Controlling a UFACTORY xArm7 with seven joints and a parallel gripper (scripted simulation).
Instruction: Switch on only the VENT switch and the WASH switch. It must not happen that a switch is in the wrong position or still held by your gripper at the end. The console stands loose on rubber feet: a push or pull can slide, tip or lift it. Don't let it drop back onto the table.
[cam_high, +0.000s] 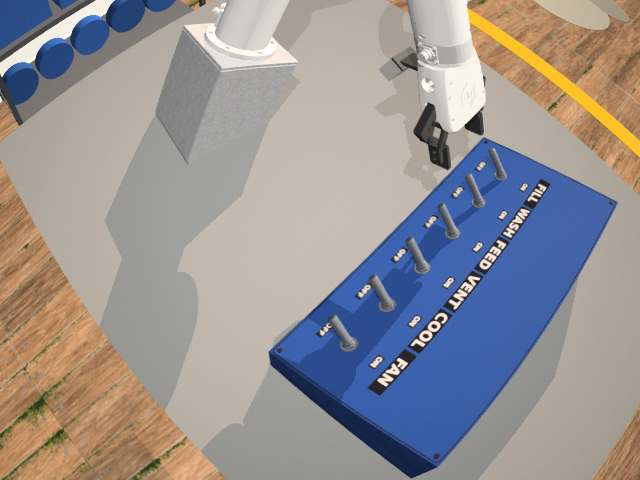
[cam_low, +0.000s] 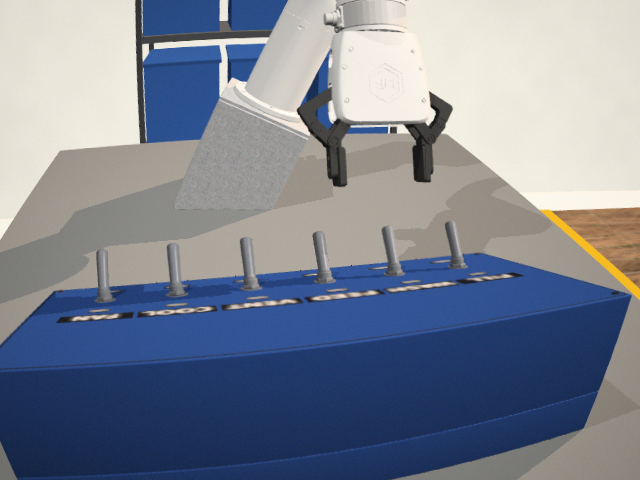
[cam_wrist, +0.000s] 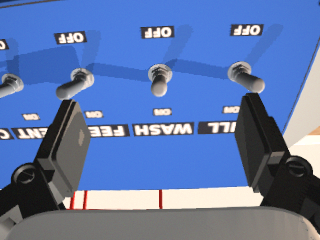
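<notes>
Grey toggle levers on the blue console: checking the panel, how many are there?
6, in one row: FAN, COOL, VENT, FEED, WASH, FILL. None hidden.

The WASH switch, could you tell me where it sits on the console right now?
In the top view the WASH switch is second from the far end, between the FILL switch and FEED switch, just beyond the open gripper.

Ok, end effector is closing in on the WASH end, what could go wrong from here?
The open end effector spans wider than the lever spacing, so a finger aimed at the WASH lever could also catch the FILL lever or FEED lever. All levers lean toward OFF; a hard push might slide the loose console.
</notes>
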